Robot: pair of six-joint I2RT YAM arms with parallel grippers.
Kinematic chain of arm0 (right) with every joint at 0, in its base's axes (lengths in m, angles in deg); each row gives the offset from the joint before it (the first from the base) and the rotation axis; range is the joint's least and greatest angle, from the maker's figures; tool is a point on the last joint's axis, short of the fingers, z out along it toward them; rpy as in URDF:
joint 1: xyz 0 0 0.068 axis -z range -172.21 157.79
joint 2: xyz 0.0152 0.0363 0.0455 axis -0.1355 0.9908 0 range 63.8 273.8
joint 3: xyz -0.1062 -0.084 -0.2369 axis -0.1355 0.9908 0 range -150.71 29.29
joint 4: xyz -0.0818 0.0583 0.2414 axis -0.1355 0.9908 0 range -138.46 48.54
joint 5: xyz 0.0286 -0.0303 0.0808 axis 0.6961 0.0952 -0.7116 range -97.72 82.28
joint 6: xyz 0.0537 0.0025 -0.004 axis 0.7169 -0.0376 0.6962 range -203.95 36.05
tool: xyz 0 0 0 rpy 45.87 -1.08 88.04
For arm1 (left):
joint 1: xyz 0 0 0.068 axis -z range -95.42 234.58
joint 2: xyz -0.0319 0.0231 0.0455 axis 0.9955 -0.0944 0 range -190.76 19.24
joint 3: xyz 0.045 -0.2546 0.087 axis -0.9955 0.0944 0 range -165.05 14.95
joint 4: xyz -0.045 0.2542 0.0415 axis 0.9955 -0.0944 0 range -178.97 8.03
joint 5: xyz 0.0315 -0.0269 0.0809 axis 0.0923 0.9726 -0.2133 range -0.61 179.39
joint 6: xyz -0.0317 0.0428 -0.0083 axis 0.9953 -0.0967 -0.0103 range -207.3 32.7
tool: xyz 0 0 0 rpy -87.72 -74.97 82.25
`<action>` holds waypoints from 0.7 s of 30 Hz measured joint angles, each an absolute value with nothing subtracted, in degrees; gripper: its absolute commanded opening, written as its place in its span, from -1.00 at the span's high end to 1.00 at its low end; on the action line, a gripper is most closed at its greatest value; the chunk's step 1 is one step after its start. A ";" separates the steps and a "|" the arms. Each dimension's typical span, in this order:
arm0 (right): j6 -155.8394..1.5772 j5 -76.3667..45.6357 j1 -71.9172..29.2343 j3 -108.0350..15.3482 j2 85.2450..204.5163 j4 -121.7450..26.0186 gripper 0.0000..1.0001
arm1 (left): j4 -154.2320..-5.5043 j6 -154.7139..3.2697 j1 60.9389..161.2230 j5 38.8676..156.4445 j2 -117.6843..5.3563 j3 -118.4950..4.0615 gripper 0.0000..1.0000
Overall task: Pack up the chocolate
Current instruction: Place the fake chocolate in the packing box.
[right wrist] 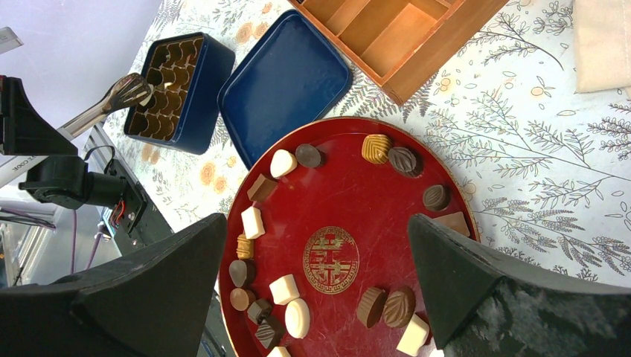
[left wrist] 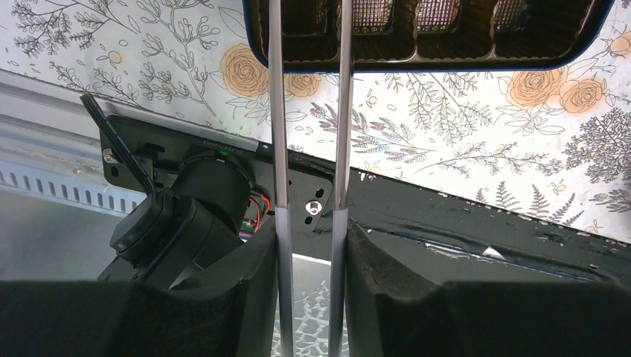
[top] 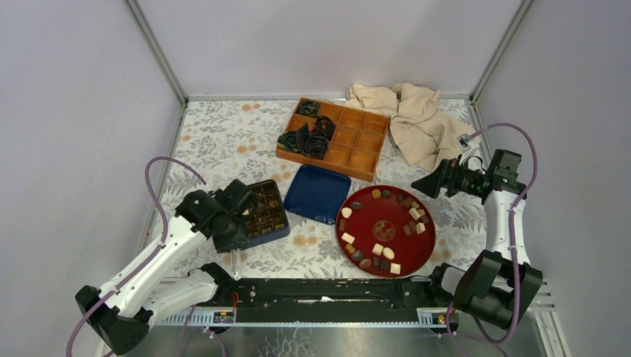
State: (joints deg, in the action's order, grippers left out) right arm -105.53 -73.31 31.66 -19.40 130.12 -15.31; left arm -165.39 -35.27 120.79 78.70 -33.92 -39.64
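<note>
Nearest the overhead view, the black mounting rail (top: 320,294) carries both arm bases at the near edge of the bench (top: 223,141), which is covered in a pale floral print and closed in by plain lilac walls (top: 74,111). On the bench the chocolate (right wrist: 283,288) lies scattered around a red round plate (top: 368,219) with a gold emblem in its middle: small dark brown, mid-brown and cream-white pieces, some square, some oval or ribbed, mostly near the rim. Left of the plate lies a blue lid (top: 318,193), and left of that a blue box (right wrist: 210,104) with a dark moulded insert. Behind them a wooden divided tray (top: 357,137) holds black paper cups (top: 309,141) at its left end, with a beige cloth (top: 417,119) bunched beside it. The left arm stretches low from its base up to the box; the left pincer (left wrist: 309,245) is partly closed on metal tongs (left wrist: 277,111), whose two blades run between its pads and reach over the box insert. The right arm stands upright at the bench's right side, its wrist bent leftward, and the right pincer (right wrist: 316,219) is spread wide above the plate, gripping nothing
</note>
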 measured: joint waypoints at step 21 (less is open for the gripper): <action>-105.53 -73.35 31.66 -19.40 130.12 -15.25 -0.99 | -165.39 -34.90 120.79 80.42 -31.11 -39.55 0.68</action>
